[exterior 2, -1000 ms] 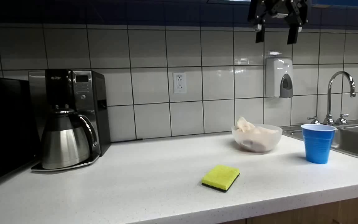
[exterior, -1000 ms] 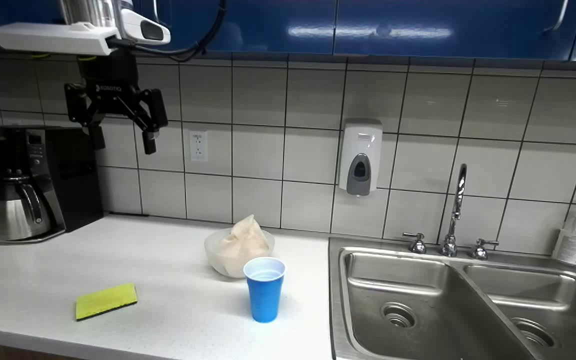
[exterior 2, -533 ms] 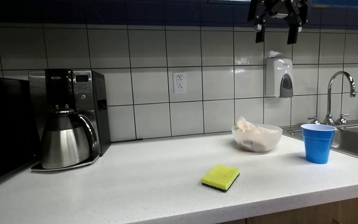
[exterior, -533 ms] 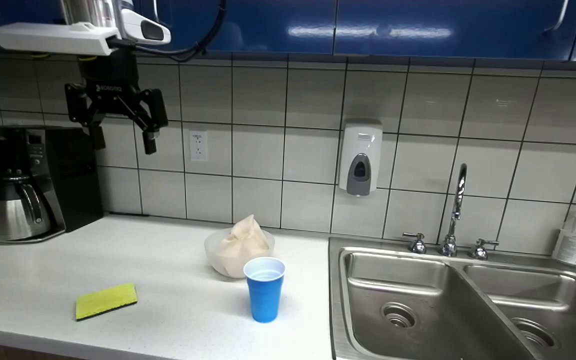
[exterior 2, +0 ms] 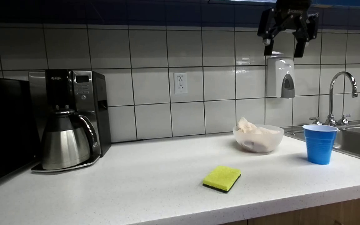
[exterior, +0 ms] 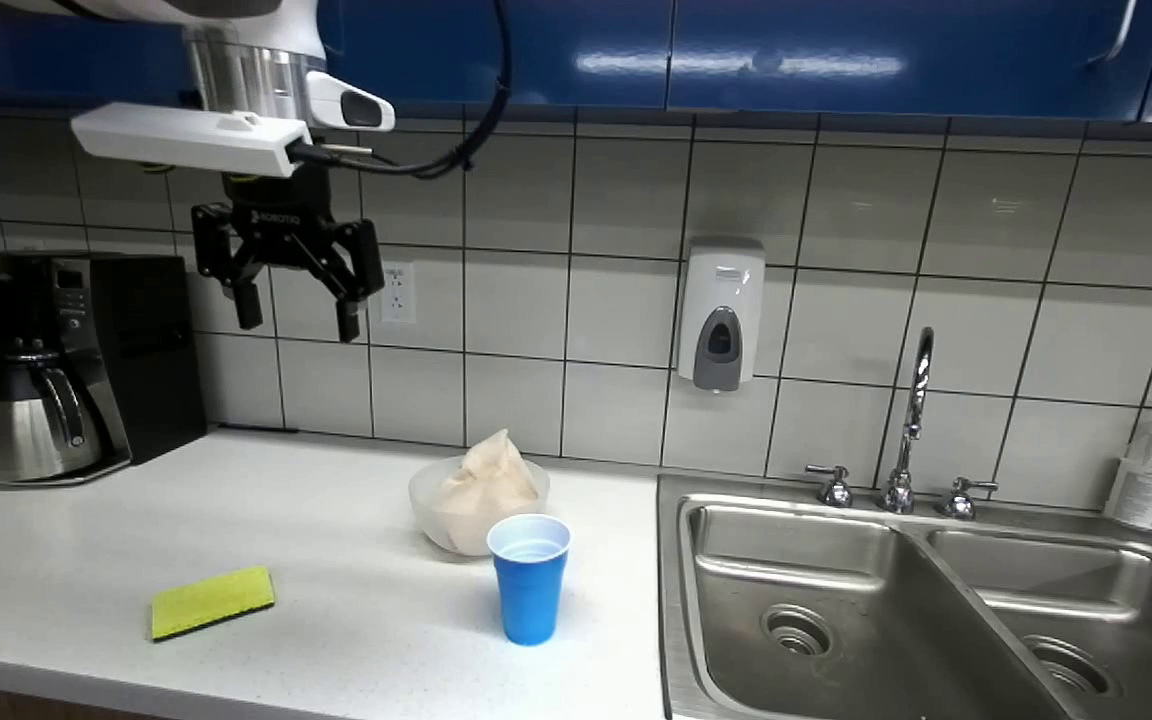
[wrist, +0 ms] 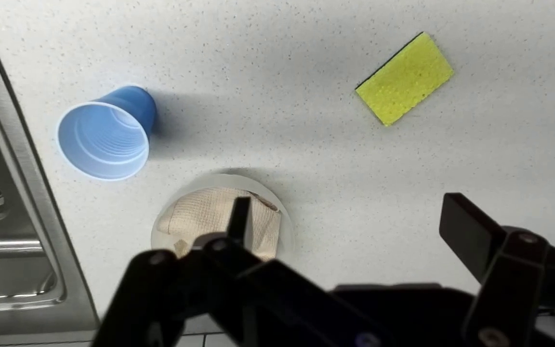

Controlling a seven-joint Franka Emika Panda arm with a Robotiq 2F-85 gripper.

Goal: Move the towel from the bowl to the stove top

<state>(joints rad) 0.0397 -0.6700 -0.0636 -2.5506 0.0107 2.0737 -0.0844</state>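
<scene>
A beige towel (exterior: 488, 485) lies bunched in a translucent white bowl (exterior: 426, 503), with one peak standing above the rim. Both also show in an exterior view, the towel (exterior 2: 246, 126) and the bowl (exterior 2: 279, 135). In the wrist view the towel (wrist: 200, 212) and bowl (wrist: 285, 231) are at lower left, partly covered by a finger. My gripper (exterior: 299, 318) is open and empty, high above the counter and apart from the bowl. It is also open in an exterior view (exterior 2: 283, 52) and in the wrist view (wrist: 349, 212). No stove top is in view.
A blue cup (exterior: 529, 590) stands close beside the bowl. A yellow sponge (exterior: 213, 602) lies on the counter (exterior: 336, 640). A steel sink (exterior: 676, 600) is beside the cup. A coffee maker (exterior 2: 100, 125) stands at the counter's far end. Blue cabinets (exterior: 556, 50) hang above.
My gripper has moved down and to the right in both exterior views over the last half second, staying open. The towel, bowl, cup and sponge have not moved.
</scene>
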